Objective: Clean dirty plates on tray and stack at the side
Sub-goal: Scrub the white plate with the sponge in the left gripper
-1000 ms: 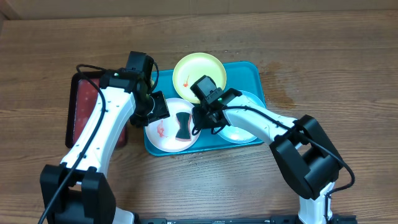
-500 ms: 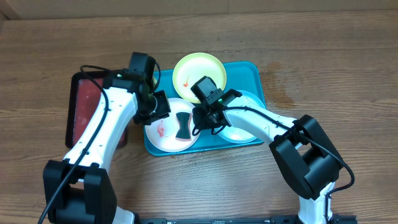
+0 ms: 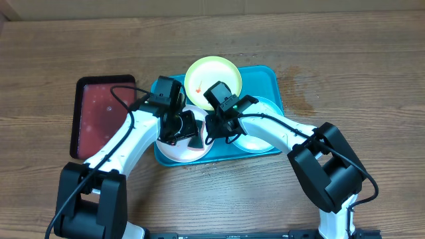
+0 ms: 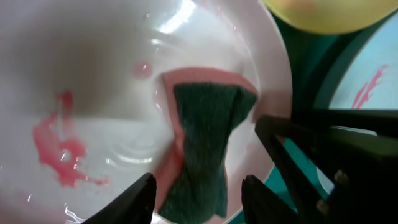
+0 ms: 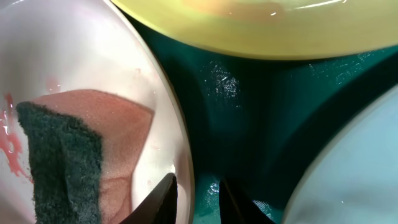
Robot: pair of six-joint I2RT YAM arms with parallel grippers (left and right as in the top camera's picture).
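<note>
The white plate [image 3: 172, 149] lies at the teal tray's [image 3: 269, 76] left end, with red smears [image 4: 56, 143] inside. A pink sponge [image 4: 205, 137] with a dark green scouring face rests on it. My left gripper [image 4: 199, 202] is open, its fingers either side of the sponge's near end. My right gripper [image 5: 197, 200] is part open around the white plate's [image 5: 81, 56] right rim, one finger inside and one outside. The yellow-green plate [image 3: 212, 76] sits at the tray's far edge. The pale blue plate [image 3: 265, 108], marked with a red streak [image 4: 367, 87], lies on the right, partly under my right arm.
A dark red, black-rimmed tray [image 3: 99, 116] lies on the wooden table left of the teal tray. The black fingers of the right gripper [image 4: 323, 143] crowd the sponge's right side in the left wrist view. A wet patch [image 3: 302, 99] marks the wood beside the tray.
My left arm has swung right, off the red tray's edge and over the white plate, bringing its gripper down around the sponge. The right arm and the plates have not moved.
</note>
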